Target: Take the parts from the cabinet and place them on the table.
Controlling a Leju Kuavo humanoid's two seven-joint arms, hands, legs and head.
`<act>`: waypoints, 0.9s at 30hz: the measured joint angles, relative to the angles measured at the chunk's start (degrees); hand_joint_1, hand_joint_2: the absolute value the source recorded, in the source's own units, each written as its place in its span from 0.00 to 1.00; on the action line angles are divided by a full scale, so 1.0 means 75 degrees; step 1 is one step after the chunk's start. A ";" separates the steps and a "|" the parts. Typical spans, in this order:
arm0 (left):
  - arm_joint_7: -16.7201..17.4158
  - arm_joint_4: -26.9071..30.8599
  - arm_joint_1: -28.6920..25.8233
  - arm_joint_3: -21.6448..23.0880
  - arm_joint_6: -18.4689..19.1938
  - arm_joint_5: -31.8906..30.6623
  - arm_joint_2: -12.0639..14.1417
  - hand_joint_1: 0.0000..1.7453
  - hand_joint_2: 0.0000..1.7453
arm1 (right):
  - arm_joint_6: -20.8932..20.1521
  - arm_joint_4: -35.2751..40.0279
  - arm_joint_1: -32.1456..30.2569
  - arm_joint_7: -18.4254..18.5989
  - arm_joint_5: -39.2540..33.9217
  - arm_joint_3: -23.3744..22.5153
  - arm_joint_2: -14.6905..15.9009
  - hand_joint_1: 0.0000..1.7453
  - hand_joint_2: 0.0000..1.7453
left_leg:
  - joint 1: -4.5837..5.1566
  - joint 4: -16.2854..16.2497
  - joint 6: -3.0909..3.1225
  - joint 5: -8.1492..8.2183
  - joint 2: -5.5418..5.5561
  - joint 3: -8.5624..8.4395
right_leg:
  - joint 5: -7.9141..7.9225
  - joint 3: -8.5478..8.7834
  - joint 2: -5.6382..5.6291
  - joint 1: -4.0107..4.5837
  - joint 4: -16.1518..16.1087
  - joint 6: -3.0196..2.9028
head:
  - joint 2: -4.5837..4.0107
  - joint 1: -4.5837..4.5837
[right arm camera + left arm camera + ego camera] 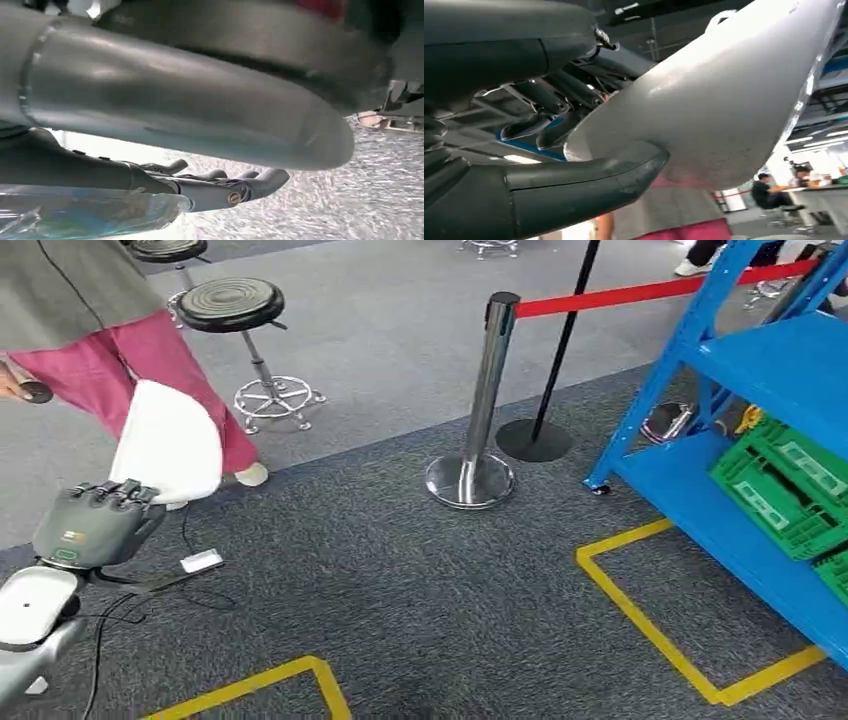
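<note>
My left hand (95,520) is raised at the left of the head view and grips a white curved part (168,445) that stands up above it. Up close, the thumb (584,180) presses one face of the white part (724,100) and the dark fingers (549,107) wrap the other. The blue cabinet rack (760,370) stands at the right, with green crates (790,485) on its lower shelf. My right hand (215,185) hangs over grey carpet, fingers stretched out. A clear plastic bag (85,215) lies against it, and I cannot tell whether it is held.
A person in pink trousers (100,330) stands close behind my left hand. A chrome stanchion (485,400) with a red belt stands mid-floor, and a black stool (235,310) behind. Yellow floor tape (650,625) marks boxes. Cables and a small white device (200,562) lie on the carpet.
</note>
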State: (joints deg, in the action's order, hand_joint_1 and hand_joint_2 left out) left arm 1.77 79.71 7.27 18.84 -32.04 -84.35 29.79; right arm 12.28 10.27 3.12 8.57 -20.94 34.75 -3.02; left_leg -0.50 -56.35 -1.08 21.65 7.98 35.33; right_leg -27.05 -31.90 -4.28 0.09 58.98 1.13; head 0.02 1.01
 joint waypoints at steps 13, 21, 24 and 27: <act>0.0000 0.0545 -0.0806 -0.0665 -0.0041 0.0143 0.0402 1.00 1.00 | 0.0154 0.0006 -0.0007 0.0093 0.0061 0.0070 -0.0166 0.00 0.00 | 0.0024 -0.0043 -0.0306 0.0242 -0.1823 -0.0192 | -0.0063 0.0082 0.1348 0.0103 -0.0054 -0.0099 | 0.0000 0.0090; -0.0038 0.0726 -0.1009 -0.0874 -0.0032 0.0160 0.0495 1.00 1.00 | 0.0140 0.0015 0.0038 0.0114 0.0061 0.0140 -0.0230 0.00 0.00 | -0.0009 -0.0016 0.0178 0.0170 -0.0958 -0.0132 | -0.1033 -0.0624 0.0647 0.0029 0.1630 0.0125 | 0.0000 -0.0006; -0.0070 0.0763 -0.1103 -0.0889 -0.0012 0.0160 0.0484 1.00 1.00 | 0.0122 0.0015 0.0033 -0.0205 0.0058 0.0140 -0.0230 0.00 0.00 | 0.0009 -0.0023 0.0178 0.0170 -0.0626 -0.0136 | -0.1012 -0.1029 0.0574 0.0050 0.2236 0.0079 | 0.0000 -0.0003; -0.0087 0.0813 -0.1115 -0.0912 -0.0009 0.0160 0.0484 1.00 1.00 | 0.0120 0.0017 0.0034 -0.0251 0.0058 0.0140 -0.0230 0.00 0.00 | -0.0020 -0.0047 0.0158 0.0168 -0.0266 -0.0150 | 0.0056 -0.0184 0.0174 0.0003 0.0338 0.0036 | 0.0000 -0.0012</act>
State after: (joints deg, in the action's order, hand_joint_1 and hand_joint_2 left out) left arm 1.11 85.81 -1.10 12.00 -32.11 -83.14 33.42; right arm 13.18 10.40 3.37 6.69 -20.50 35.80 -4.74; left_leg -0.65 -56.70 0.11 22.91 5.98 34.20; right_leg -26.62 -33.28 -2.97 0.11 61.52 1.40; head 0.02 0.92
